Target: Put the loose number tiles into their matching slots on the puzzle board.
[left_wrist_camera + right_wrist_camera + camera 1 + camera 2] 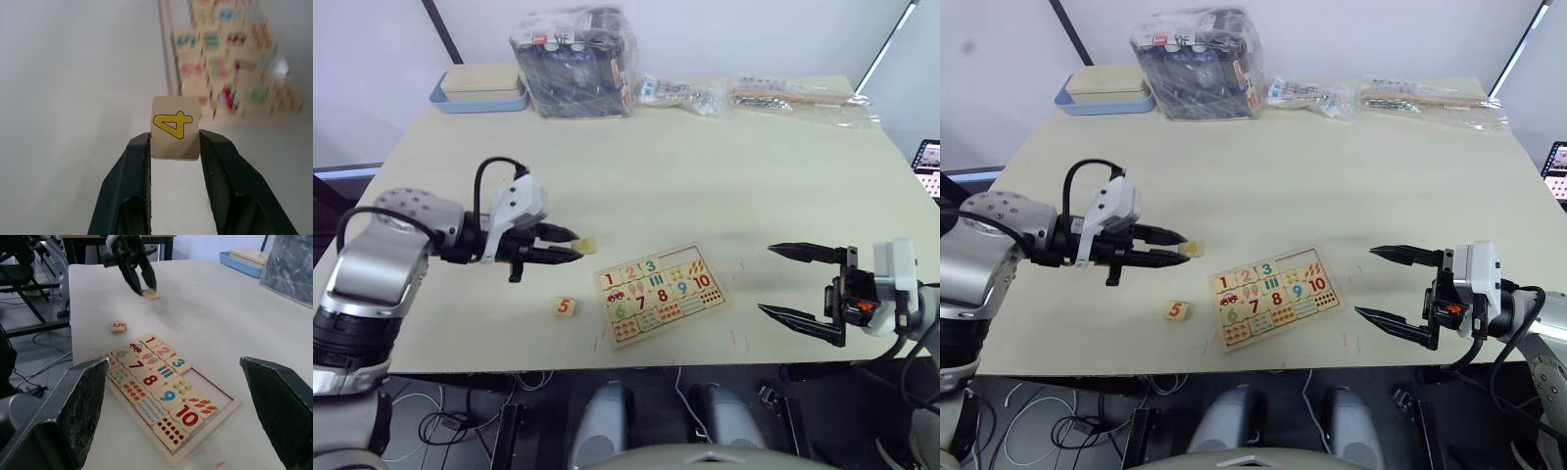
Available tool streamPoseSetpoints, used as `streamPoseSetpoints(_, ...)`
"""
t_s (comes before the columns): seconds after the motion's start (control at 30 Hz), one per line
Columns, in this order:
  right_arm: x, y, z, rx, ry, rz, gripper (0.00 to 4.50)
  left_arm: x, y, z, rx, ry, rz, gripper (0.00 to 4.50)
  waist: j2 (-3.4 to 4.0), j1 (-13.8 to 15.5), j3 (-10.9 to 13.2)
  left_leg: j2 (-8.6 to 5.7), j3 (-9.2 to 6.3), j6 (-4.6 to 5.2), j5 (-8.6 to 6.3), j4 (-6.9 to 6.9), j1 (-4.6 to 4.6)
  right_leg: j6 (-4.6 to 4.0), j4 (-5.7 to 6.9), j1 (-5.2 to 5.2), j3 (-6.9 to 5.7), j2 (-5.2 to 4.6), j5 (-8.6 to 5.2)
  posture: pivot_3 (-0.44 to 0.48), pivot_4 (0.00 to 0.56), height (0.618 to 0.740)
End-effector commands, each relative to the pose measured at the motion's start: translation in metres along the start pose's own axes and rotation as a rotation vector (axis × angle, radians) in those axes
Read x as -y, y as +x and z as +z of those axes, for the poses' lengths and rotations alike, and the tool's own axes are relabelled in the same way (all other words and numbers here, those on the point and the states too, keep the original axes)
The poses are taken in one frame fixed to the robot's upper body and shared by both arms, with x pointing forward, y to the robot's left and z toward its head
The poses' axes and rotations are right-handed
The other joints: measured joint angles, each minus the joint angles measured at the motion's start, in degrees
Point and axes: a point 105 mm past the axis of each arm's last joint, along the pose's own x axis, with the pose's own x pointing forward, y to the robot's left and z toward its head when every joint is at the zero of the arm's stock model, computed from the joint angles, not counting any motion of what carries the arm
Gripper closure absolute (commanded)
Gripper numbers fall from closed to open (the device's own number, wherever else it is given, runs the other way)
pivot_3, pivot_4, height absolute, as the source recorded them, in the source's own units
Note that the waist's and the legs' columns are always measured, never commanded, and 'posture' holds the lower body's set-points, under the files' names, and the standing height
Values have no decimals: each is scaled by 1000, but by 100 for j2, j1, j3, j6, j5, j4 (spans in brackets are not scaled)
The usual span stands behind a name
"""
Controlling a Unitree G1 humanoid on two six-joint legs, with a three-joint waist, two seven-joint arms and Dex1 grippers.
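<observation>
Yellow 4 tile between left tool fingertips, short of puzzle board

puzzle board: blurred, cut off | tablet: cut off

Yellow 4 on a pale wood tile; red 5 on another tile; puzzle board multicoloured; cream surface.

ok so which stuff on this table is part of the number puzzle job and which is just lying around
Job:
4 tile, held in the left gripper
5 tile, loose on the table
board, with 1, 2 and 3 in their slots and two slots free

Lying about:
blue tray with box
bag of dark items
clear packets
</observation>
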Motion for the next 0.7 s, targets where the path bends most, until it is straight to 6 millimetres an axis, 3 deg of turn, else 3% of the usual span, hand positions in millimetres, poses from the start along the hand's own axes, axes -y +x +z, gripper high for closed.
streamPoseSetpoints(0.03,3,-5,9,4,-50,-23,0,4,2,29,-76,-41,9,3547,-16,-2,9,0,0,0,0,0,-2,3,3,-1,2,6,-2,0,150,740)
streamPoseSetpoints(0.23,4,-9,8,-4,-56,-51,0,10,30,64,-163,-128,-55,3547,-18,12,11,-12,-11,2,-1,17,-5,34,4,12,84,52,-22,0,150,740)
streamPoseSetpoints(0.3,4,-9,8,-4,-58,-59,0,11,36,64,-217,-223,-62,3547,-21,-1,13,-12,-15,3,-1,21,-9,34,3,10,141,99,-22,0,150,740)
streamPoseSetpoints(0.47,3,-10,8,-8,-64,-72,0,10,55,76,-284,-185,-17,3547,-20,-9,13,-10,-17,3,-1,21,-2,33,12,4,195,130,-23,0,150,740)
streamPoseSetpoints(0.7,2,-13,7,-15,-75,-98,0,13,84,72,-442,-190,-14,3547,-19,-3,12,-28,-18,5,-1,22,1,46,26,4,235,134,-31,0,150,740)
